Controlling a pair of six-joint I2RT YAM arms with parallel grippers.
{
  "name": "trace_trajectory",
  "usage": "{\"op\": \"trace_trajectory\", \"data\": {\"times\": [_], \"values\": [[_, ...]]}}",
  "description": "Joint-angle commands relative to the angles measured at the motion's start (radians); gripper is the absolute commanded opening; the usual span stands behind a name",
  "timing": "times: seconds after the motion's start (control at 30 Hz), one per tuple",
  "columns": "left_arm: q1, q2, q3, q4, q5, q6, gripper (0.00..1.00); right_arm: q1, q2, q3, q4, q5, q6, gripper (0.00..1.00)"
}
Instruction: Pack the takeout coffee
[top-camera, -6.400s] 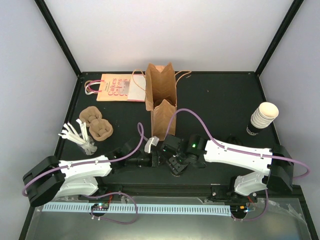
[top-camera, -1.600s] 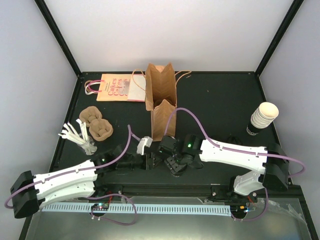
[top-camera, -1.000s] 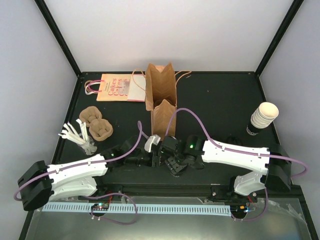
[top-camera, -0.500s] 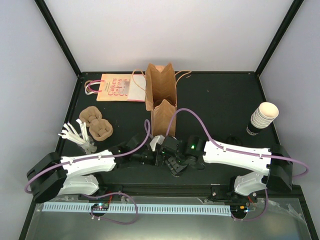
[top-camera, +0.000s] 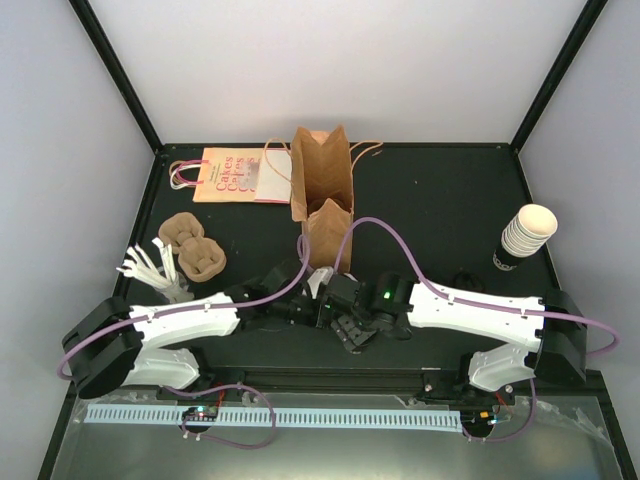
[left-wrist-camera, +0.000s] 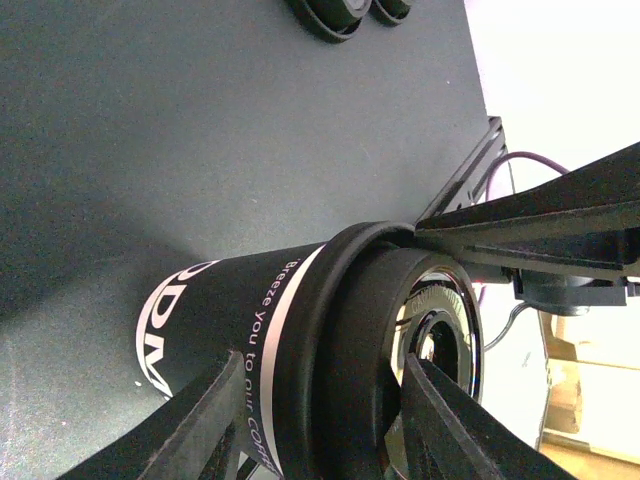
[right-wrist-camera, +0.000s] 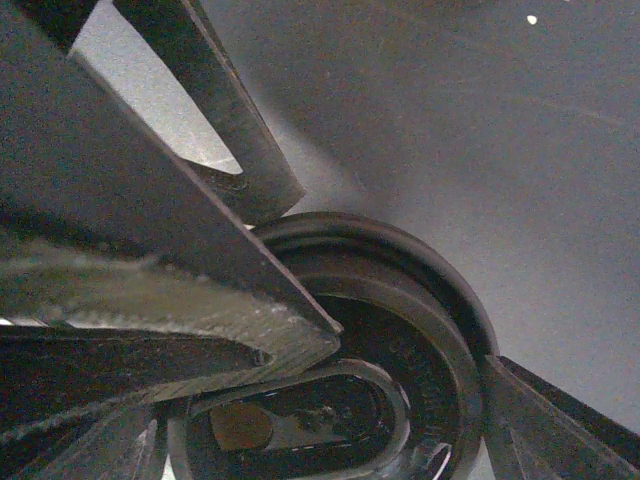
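White walls close a black table (top-camera: 440, 200) on three sides. Two white arms reach from the bottom edge toward the middle of the frame, the left arm (top-camera: 180, 325) from the lower left and the right arm (top-camera: 480, 305) from the lower right. Just above the place where they meet stands a brown paper bag (top-camera: 322, 190), upright, with its mouth open. A flat printed bag (top-camera: 230, 175) lies at the upper left, just beside the brown one. A stack of lidless cups (top-camera: 525, 235) stands near the right edge. Two pulp trays (top-camera: 195, 250) sit at the left, with a bundle of white sticks (top-camera: 150, 268) just left of the lower one.

The takeout coffee (top-camera: 316, 283) is at the centre of the frame, just below the foot of the brown bag, between both grippers. The left gripper (left-wrist-camera: 322, 365) is clamped on it, one finger over the top of the black lid and the other beside the cup wall below its rim. The wall looks dark there, with white lettering. The right gripper (right-wrist-camera: 410, 345) looks down on the lid, with a finger at each side of its rim. I cannot tell if these fingers press the lid or stand free.
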Motion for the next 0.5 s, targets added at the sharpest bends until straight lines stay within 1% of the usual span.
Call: {"op": "trace_trajectory", "data": {"times": [0.0, 0.17, 0.27, 0.47], "values": [[-0.012, 0.023, 0.03, -0.106, -0.028, 0.036, 0.45, 0.006, -0.003, 0.006, -0.031, 0.052, 0.004, 0.86], [-0.016, 0.023, 0.056, -0.148, -0.05, 0.052, 0.45, 0.006, -0.013, 0.016, -0.022, 0.07, 0.005, 0.94], [-0.02, 0.023, 0.068, -0.163, -0.059, 0.058, 0.45, 0.006, -0.022, 0.017, -0.013, 0.074, 0.008, 0.97], [-0.023, 0.023, 0.073, -0.168, -0.059, 0.06, 0.45, 0.006, -0.056, 0.026, -0.013, 0.083, 0.011, 1.0]]}}
